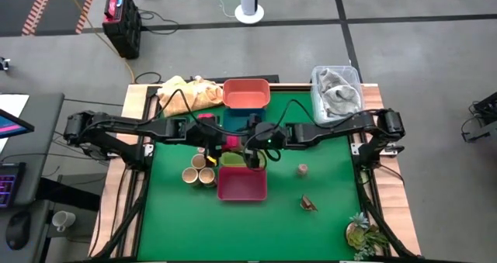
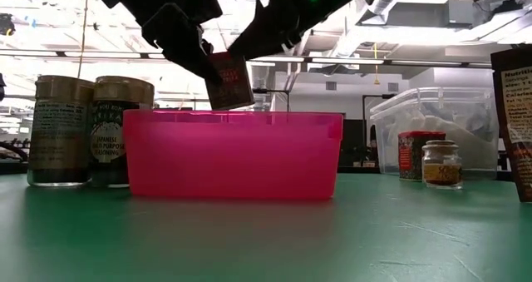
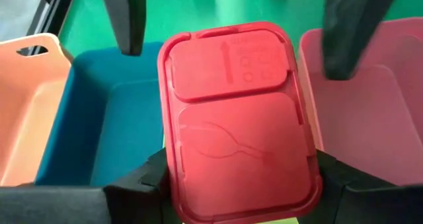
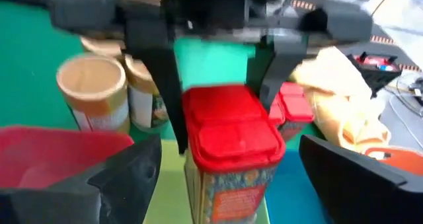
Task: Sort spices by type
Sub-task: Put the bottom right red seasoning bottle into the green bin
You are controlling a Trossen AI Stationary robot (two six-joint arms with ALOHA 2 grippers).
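A red-lidded spice tin (image 3: 234, 112) hangs over the lime tray (image 1: 233, 160), with the blue tray (image 3: 99, 125) and the magenta tray (image 1: 242, 184) beside it. My left gripper (image 1: 217, 143) is shut on the tin. My right gripper (image 1: 250, 153) faces it from the table's right, open, with a finger on each side of the tin and a gap to each (image 4: 231, 178). Three tan tubs (image 1: 198, 172) stand on the mat left of the magenta tray. A second red-lidded tin (image 4: 294, 108) stands farther back. My left gripper pinches the tin between its two fingers (image 4: 168, 98) by the two opposite sides at lid height (image 3: 175, 184). The fingers slant down from the table's left. The tin sits about upright, lid up, lifted clear above the trays (image 2: 229, 78).
A coral tray (image 1: 247, 92) sits at the far edge. A yellow cloth (image 1: 186, 92) lies to its left and a clear box of rags (image 1: 336, 92) to its right. A small jar (image 1: 301, 170), a dark piece (image 1: 308, 204) and a green sprig (image 1: 363, 233) lie on the right of the mat.
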